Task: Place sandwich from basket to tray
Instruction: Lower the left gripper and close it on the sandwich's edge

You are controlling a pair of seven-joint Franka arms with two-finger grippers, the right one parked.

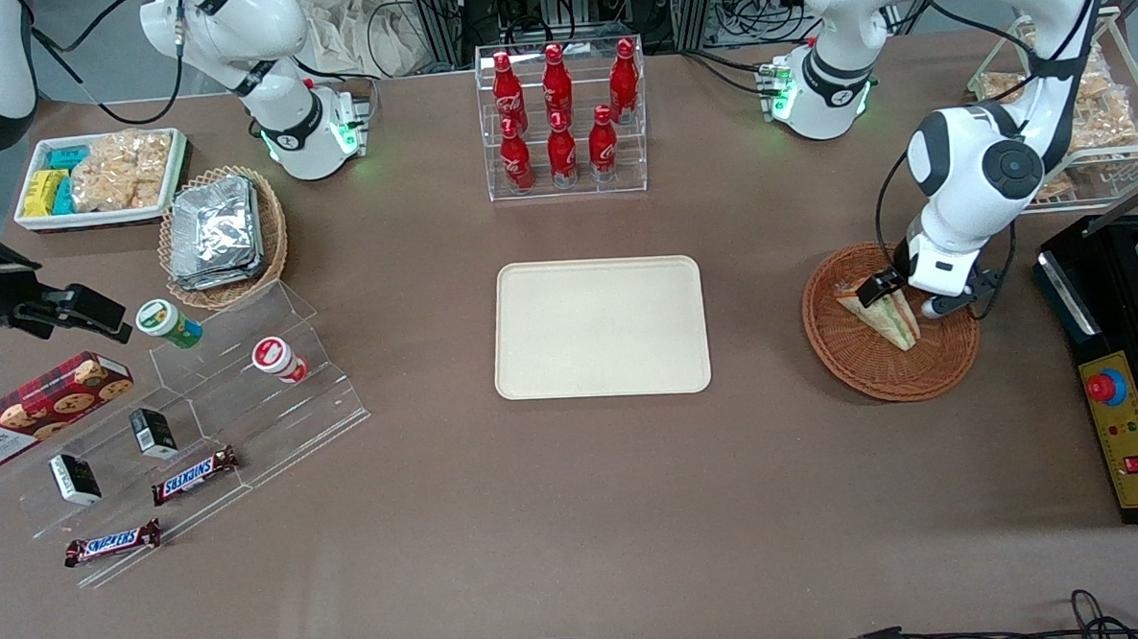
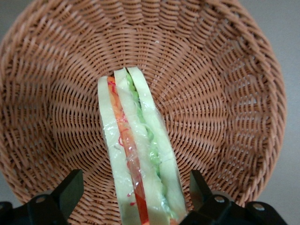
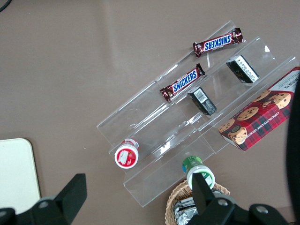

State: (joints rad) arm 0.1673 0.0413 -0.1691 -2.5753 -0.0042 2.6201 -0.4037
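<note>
The sandwich (image 2: 138, 159) lies in the basket (image 1: 945, 361), out at three o'clock from the bare tray (image 1: 600, 327) on the worktop, with the gripper (image 1: 899, 297) lowered over it, jaws spread either side (nothing pinched yet), so grasp, carry and placing all remain.

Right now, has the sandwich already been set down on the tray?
No: the sandwich lies in the basket, between the open fingers of the gripper, and the tray holds nothing.
</note>
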